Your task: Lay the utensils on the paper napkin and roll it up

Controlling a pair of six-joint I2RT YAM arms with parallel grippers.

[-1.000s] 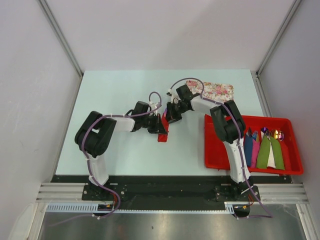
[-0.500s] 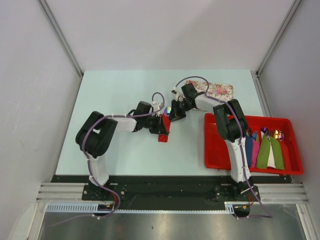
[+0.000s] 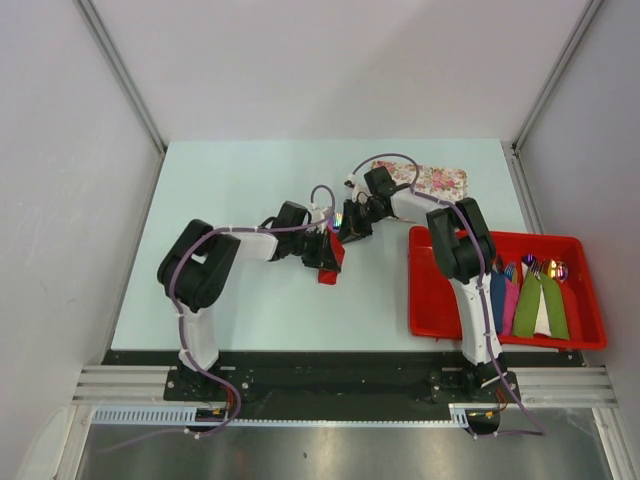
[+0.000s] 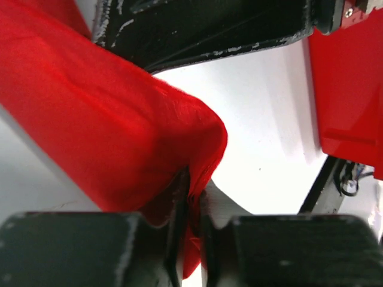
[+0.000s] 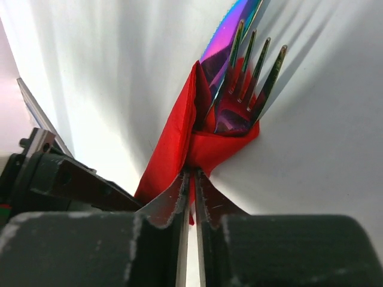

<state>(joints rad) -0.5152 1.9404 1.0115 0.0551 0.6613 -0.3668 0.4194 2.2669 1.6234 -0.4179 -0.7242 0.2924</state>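
**Top view:** both arms meet at mid-table, the left claw [image 3: 326,249] and right claw [image 3: 345,231] close on the napkin [image 3: 327,273]. The napkin shows as a narrow red bundle between them, well apart from the tray [image 3: 430,310] of rolls [image 3: 527,300] and near the mat [image 3: 440,181]. A glint of the utensils [image 3: 338,218] shows at its far end. From here I cannot tell whether either claw is closed. **Left wrist view:** the napkin [image 4: 108,131] is a folded red band across the left part of the frame. The left claw [image 4: 192,206] is closed to a slit with a fold of red paper pinched in it, and no cutlery shows. **Right wrist view:** this gives what the others hide. The fork [image 5: 251,75] and another of the utensils [image 5: 230,36] stick out of the bundle's open end, with the napkin [image 5: 170,146] wrapped around them. The right claw [image 5: 191,179] is closed on a loose edge of the paper. I judge the utensils placed and the rolling well on, with a last turn or tuck in hand. The next move, as I see it, calls for one pinch to hold while the other turns the roll, so the paper neither tears nor unwinds and the cutlery does not slide out.
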